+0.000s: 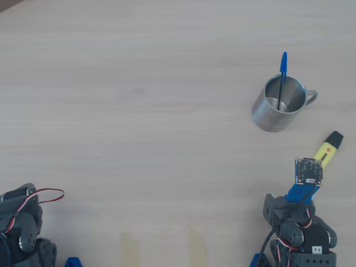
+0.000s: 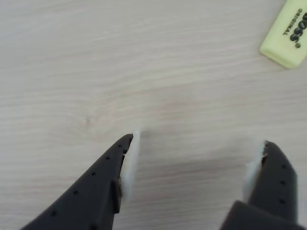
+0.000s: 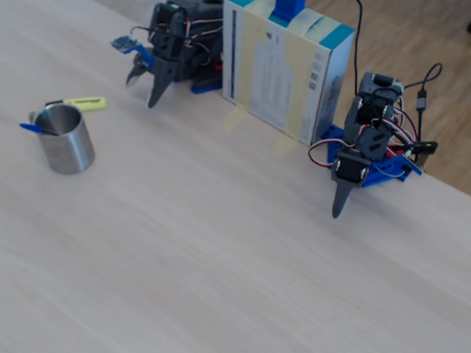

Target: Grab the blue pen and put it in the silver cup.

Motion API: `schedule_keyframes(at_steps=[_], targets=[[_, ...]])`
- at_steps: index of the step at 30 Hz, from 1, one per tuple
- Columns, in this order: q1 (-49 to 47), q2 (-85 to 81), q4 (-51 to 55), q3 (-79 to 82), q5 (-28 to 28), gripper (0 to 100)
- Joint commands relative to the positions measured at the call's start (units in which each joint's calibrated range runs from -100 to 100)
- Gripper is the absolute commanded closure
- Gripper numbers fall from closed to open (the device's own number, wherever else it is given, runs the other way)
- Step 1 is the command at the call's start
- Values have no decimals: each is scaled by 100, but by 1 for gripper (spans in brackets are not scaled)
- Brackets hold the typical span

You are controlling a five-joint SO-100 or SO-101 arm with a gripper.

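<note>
The blue pen (image 1: pixel 283 68) stands inside the silver cup (image 1: pixel 268 117), its blue cap sticking out over the rim. In the fixed view the cup (image 3: pixel 68 147) sits at the left with the pen's cap (image 3: pixel 28 127) poking out at its rim. My gripper (image 2: pixel 197 140) is open and holds nothing, its white-padded fingers hovering over bare wood. In the fixed view the gripper (image 3: pixel 144 88) points down at the table beside the arm's base, well away from the cup. Seen from overhead, the wrist camera board (image 1: pixel 308 170) covers the highlighter's near end.
A yellow highlighter (image 1: pixel 328 148) with a black cap lies between cup and arm, showing at the wrist view's top right corner (image 2: pixel 287 33). A second arm (image 3: pixel 363 151) rests folded at the table edge. A white and blue box (image 3: pixel 284 68) stands between the two arms.
</note>
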Motion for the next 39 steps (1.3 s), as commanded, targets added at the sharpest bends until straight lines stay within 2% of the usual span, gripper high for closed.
schedule_keyframes(at_steps=[1,7,14,39], targets=[[47,8,135,36,60,76],[47,8,135,36,66,90],[55,8,135,36,60,98],[81,32,135,36,29,98]])
